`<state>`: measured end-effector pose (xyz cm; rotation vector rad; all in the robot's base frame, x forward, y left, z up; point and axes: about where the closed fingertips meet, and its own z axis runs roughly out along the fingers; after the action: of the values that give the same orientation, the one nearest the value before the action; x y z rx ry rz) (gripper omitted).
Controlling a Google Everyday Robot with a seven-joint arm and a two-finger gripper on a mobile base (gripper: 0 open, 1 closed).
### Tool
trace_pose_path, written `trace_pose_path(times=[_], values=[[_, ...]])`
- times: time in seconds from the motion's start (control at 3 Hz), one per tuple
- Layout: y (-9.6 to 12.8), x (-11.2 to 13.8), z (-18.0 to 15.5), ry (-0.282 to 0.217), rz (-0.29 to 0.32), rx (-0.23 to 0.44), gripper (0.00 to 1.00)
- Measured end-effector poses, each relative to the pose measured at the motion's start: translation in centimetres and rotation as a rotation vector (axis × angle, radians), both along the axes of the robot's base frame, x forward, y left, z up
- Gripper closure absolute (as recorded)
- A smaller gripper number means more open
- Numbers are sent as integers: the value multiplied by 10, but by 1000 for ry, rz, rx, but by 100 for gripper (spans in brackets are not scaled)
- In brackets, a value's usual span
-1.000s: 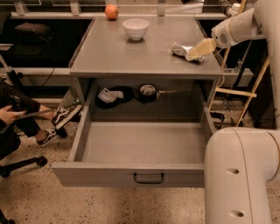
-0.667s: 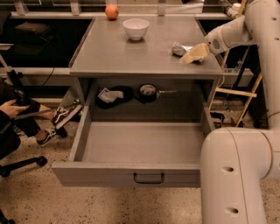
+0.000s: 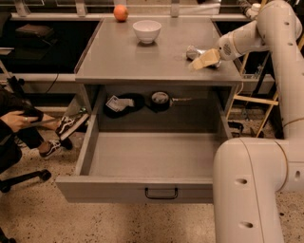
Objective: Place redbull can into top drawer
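We are reaching our gripper out to the 3 o'clock side of the grey table, and it is touching the redbull can. The can is lying there near the table's edge, and its shiny end is showing on the 9 o'clock side of the gripper. We are coming at it low and from the side, we think because a lying can is easier to take that way. The gripper is not squeezing the can.

The top drawer is hanging wide open at 6 o'clock, below the table, with its black handle at the front. It is standing open so the can can go straight down into it. The white bowl is sitting at 12 o'clock, well apart from the can, and an orange fruit is resting behind it at 11 o'clock. We are guessing the can is not lifted yet, so lifting it and carrying it toward 6 o'clock are the jobs left.
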<state>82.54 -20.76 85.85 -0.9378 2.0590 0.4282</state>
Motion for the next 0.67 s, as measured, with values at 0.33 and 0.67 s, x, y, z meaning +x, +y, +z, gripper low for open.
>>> trace_pose_path(times=[0.33,0.67], values=[[-1,5,-13,35,-36,4,0],[-1,5,-13,35,-36,4,0]])
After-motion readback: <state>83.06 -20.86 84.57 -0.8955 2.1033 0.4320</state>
